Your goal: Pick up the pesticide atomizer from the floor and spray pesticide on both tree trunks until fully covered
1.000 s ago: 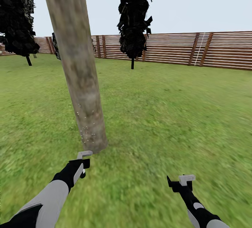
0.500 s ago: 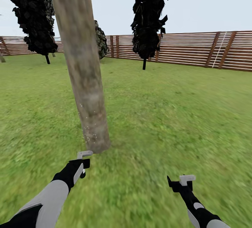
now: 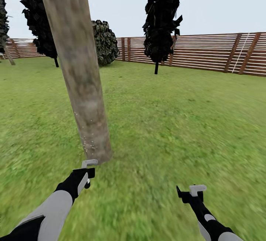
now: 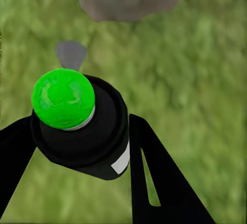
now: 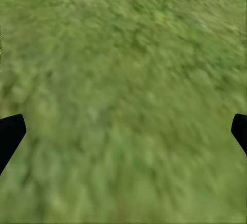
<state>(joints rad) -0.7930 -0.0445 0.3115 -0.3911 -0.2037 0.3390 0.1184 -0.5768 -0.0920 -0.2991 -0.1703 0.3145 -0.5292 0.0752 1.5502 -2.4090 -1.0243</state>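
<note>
- Left wrist view: our left gripper (image 4: 77,147) is clamped on the pesticide atomizer (image 4: 82,126), near the tree trunk (image 3: 79,74) base.
- Our right gripper (image 5: 123,131) hangs spread apart over the grass (image 5: 128,54).

My arms, grey and black
Grey forearm shells, black wrists, pale brackets above my black, tapered jaws

Even, flat daylight under a pale overcast sky (image 3: 221,4); no distinct light source, no glare. Grass (image 3: 177,122) renders smeared and soft, most blurred in both wrist views. Faint grey spray cone from the atomizer's green top. Fence (image 3: 207,54) slats stay sharp.
</note>
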